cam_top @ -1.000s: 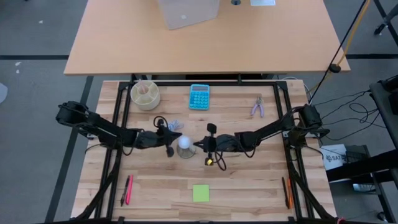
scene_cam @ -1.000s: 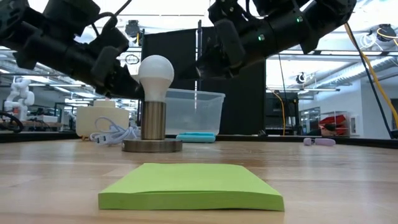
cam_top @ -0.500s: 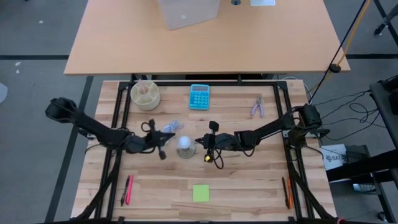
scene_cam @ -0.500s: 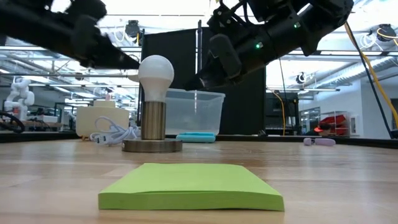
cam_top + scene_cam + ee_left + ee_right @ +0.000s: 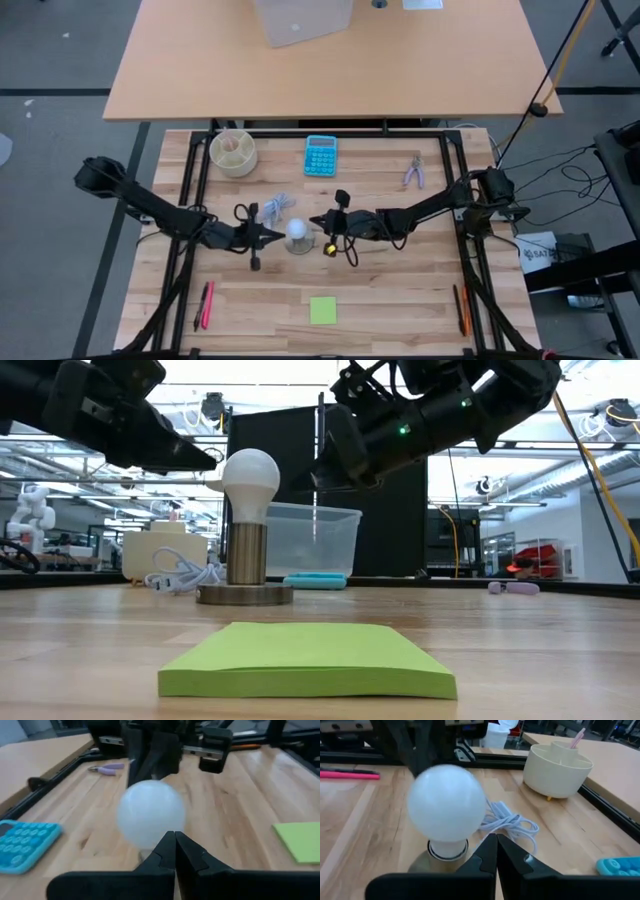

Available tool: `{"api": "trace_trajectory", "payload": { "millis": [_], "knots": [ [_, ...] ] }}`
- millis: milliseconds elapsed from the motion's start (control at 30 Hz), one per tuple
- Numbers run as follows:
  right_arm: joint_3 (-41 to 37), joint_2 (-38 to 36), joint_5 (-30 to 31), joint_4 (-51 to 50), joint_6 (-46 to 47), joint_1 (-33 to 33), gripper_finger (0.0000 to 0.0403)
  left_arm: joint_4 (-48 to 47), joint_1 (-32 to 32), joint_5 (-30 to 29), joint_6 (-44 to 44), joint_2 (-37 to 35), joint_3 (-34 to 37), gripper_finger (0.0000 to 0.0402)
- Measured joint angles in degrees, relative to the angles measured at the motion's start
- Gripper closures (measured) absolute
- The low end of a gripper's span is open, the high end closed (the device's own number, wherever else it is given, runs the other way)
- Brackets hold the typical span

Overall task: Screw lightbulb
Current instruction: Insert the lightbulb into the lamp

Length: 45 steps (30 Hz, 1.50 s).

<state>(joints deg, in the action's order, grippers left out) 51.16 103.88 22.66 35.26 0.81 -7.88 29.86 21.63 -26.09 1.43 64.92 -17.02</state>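
Note:
The white lightbulb (image 5: 298,231) stands upright in a metal socket (image 5: 246,556) on a round base near the table's middle. It also shows in the low view (image 5: 250,473), the left wrist view (image 5: 150,812) and the right wrist view (image 5: 446,802). My left gripper (image 5: 281,236) is shut, level, with its tips right beside the globe's left side (image 5: 175,836). My right gripper (image 5: 314,222) is shut, level, with its tips right beside the globe's right side (image 5: 495,838). My left gripper's shut fingertips stand against or just short of the globe's left side (image 5: 161,836); I cannot tell whether they touch. My right gripper's shut fingertips stand level close to the globe's right side (image 5: 479,822); I cannot tell whether they touch.
A white cable (image 5: 276,204) lies just behind the bulb. A cream cup (image 5: 233,152), a blue calculator (image 5: 321,155) and pliers (image 5: 414,172) lie at the far side. A green sticky pad (image 5: 323,310) and pens (image 5: 205,305) lie near the front edge.
My left gripper has drawn back toward the table's left, turned about its own axis, and come back to the bulb's left side. My right gripper has crept a little toward the far side and has also turned. The bulb has stayed upright in the socket.

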Motion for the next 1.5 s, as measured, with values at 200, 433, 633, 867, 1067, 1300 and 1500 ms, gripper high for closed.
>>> {"api": "trace_trajectory", "payload": {
  "millis": [200, 433, 633, 867, 1067, 1300, 1500],
  "knots": [
    [0.00, 0.00, -0.01, 0.12, -0.05, -0.02, 0.0403, 3.83, -2.60, 0.67, 0.61, 4.91, 0.05, 0.0402],
    [0.02, 0.00, 2.20, -1.77, -0.20, 0.00, 0.0403, 13.04, -6.18, 4.66, 0.70, 10.70, 0.04, 0.0402],
    [0.02, 0.00, 3.61, -2.23, -0.20, 0.02, 0.0403, 17.73, -8.82, 7.69, 0.85, 15.06, 0.04, 0.0402],
    [0.02, -0.03, 3.81, -2.26, -1.82, -0.44, 0.0403, 19.43, -9.91, 8.38, 1.13, 17.31, 0.06, 0.0401],
    [0.02, -0.11, 3.81, -4.30, -3.12, -1.51, 0.0403, 18.85, -9.93, 6.81, 1.14, 17.31, 0.09, 0.0401],
    [0.01, -0.04, 1.46, -5.48, -4.13, -2.82, 0.0403, 18.47, -11.97, 3.54, 3.79, 17.31, 0.04, 0.0402],
    [0.02, -0.12, 1.54, -5.78, -6.00, -3.56, 0.0403, 17.52, -13.31, 2.89, 6.04, 17.49, 0.02, 0.0402]
  ]
}}
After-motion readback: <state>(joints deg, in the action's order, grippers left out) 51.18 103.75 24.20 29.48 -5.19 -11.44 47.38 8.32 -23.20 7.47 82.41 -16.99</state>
